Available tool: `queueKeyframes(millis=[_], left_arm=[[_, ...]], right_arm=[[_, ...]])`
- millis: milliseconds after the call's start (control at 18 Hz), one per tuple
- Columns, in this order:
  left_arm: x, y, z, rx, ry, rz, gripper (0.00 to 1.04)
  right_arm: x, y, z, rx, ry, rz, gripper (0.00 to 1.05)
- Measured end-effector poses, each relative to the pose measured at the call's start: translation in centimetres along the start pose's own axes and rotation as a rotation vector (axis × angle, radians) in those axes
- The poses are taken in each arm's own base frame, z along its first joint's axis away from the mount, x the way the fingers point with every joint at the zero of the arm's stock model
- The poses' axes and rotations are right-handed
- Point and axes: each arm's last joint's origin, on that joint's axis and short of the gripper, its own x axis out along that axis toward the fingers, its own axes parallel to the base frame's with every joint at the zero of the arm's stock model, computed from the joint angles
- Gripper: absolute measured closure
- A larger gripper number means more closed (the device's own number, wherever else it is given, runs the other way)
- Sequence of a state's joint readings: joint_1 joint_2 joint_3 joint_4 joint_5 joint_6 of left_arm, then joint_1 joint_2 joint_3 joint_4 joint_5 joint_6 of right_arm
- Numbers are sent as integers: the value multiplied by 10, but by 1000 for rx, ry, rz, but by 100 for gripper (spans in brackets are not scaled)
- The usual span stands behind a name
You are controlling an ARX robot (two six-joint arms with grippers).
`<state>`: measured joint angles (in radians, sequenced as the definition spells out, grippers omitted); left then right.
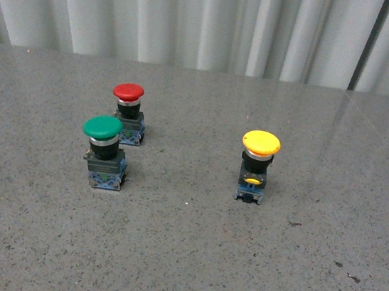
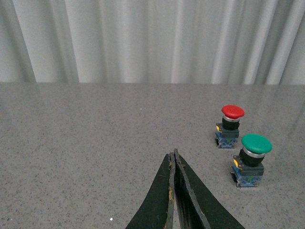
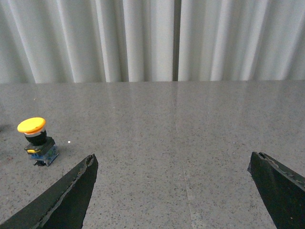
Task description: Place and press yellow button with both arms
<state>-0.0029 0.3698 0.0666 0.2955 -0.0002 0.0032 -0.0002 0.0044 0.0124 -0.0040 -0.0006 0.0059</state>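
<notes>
yellow mushroom-capped push-button (image 1: 257, 164) stands upright on the speckled grey surface (image 1: 179, 258); black left hand (image 2: 174, 160) pinched together, black right hand (image 3: 172, 158) spread wide apart.

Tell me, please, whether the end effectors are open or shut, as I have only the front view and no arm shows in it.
Observer: The left end effector is shut tight and holds nothing.
Operator: Thank you. And the other one?
Observer: The right end effector is wide open and empty.
Operator: Is either of them touching anything?
Observer: No. In the right wrist view the yellow button stands apart from the right end effector, off to one side rather than inside its gap.
</notes>
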Motion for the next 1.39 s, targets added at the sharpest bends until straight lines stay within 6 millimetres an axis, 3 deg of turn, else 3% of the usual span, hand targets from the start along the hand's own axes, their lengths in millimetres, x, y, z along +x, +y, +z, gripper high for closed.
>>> queueKeyframes(millis=[389,1278,1389], left_arm=[[-10,0,-12,0,-16,0,103],[-25,0,-15,0,-9,0,103],[-25,0,-15,0,-10,0,87]], right_arm=[[0,0,0,0,0,0,7],[0,0,0,0,0,0,7],[0,0,0,0,0,0,7]])
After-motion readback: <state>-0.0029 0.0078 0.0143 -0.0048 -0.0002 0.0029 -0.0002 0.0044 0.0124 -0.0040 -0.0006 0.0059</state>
